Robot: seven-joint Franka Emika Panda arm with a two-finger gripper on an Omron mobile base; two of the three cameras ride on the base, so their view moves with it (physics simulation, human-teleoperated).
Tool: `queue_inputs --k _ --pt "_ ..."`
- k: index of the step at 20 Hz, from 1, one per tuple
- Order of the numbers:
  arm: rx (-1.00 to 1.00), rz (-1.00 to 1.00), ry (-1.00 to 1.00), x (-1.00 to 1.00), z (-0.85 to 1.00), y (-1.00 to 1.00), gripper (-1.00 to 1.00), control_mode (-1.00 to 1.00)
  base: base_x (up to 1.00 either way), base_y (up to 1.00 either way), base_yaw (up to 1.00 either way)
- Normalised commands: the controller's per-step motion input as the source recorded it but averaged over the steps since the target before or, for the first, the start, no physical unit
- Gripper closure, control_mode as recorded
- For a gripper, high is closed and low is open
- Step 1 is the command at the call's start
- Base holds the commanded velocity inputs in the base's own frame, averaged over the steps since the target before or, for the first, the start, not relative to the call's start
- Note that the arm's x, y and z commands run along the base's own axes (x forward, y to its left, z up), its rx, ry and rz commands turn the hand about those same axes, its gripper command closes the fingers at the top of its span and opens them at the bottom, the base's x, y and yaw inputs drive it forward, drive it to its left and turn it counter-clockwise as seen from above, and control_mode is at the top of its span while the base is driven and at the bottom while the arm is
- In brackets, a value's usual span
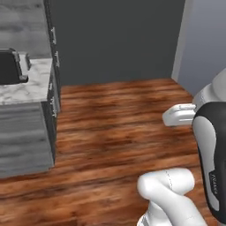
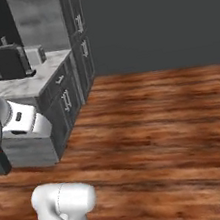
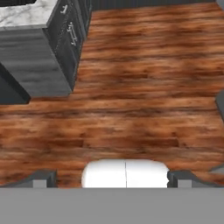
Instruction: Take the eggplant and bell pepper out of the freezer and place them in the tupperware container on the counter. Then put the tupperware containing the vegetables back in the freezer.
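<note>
**Arm idle over floor, nothing grasped yet**

White marble counter with grey veins on grey wood-grain cabinets sits left, well apart. Two-finger gripper spread wide, empty, hanging over brown wood-plank floor — likely in transit, vegetables not yet fetched.

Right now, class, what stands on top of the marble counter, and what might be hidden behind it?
On the counter stands a dark boxy appliance with a paler box beside it. Whatever lies behind the dark appliance is covered and cannot be seen.
</note>
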Motion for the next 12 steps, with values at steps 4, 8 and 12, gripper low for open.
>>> queue_inputs --k 4,8,12 --pt "0.00 0.00 0.00 0.00 0.00 0.00 -1.00 1.00 1.00 0.84 -0.50" --pt "0.00 0.00 0.00 0.00 0.00 0.00 -1.00 1.00 0.99 0.83 -0.61" --pt "0.00 0.00 0.00 0.00 0.00 0.00 -1.00 1.00 0.28 0.31 -0.90"
